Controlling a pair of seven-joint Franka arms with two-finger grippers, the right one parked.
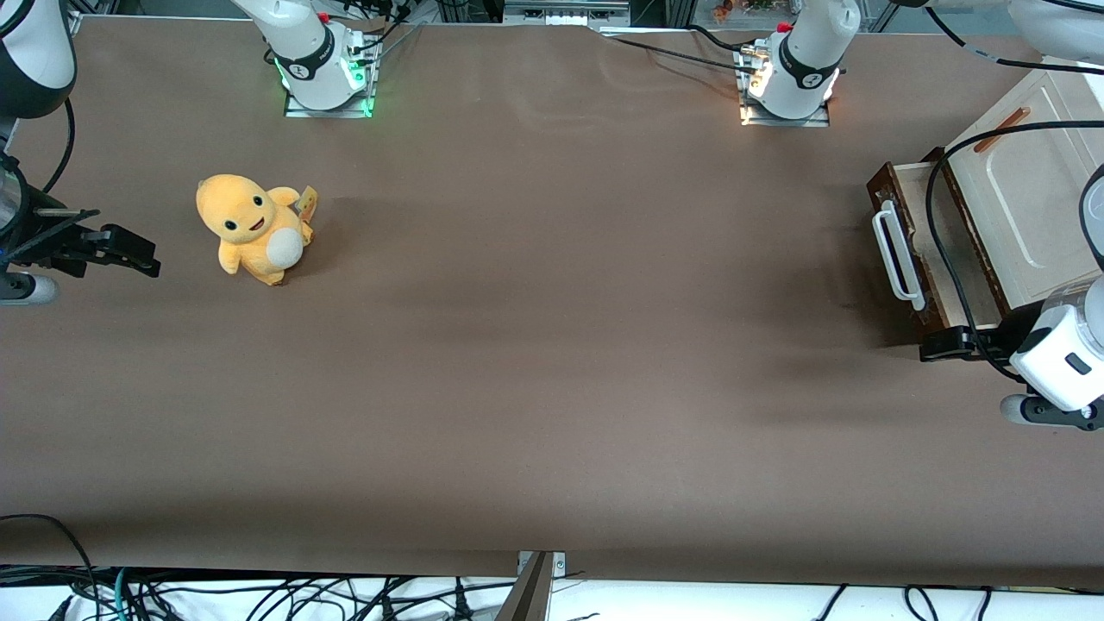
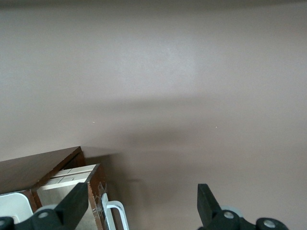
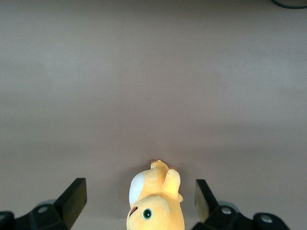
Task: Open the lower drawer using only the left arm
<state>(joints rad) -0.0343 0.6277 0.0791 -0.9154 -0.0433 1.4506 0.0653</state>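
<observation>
The lower drawer (image 1: pixel 940 250) stands pulled partly out of its cabinet, at the working arm's end of the table. It shows a dark brown front (image 2: pixel 98 191), a long white loop handle (image 1: pixel 897 254) and a pale inside. My left arm's gripper (image 1: pixel 936 349) hovers at the drawer corner nearest the front camera. In the left wrist view the gripper (image 2: pixel 142 208) is open, with its black fingers (image 2: pixel 76 203) wide apart. The handle (image 2: pixel 117 213) shows between them, close to one finger and untouched. Nothing is held.
The cream cabinet (image 1: pixel 1026 190) with a small reddish-brown handle (image 1: pixel 1000 129) rises above the drawer. The arm's black cable (image 1: pixel 936 216) loops over the drawer. A yellow plush toy (image 1: pixel 254 228) sits toward the parked arm's end. Arm bases (image 1: pixel 789 78) stand farthest from the front camera.
</observation>
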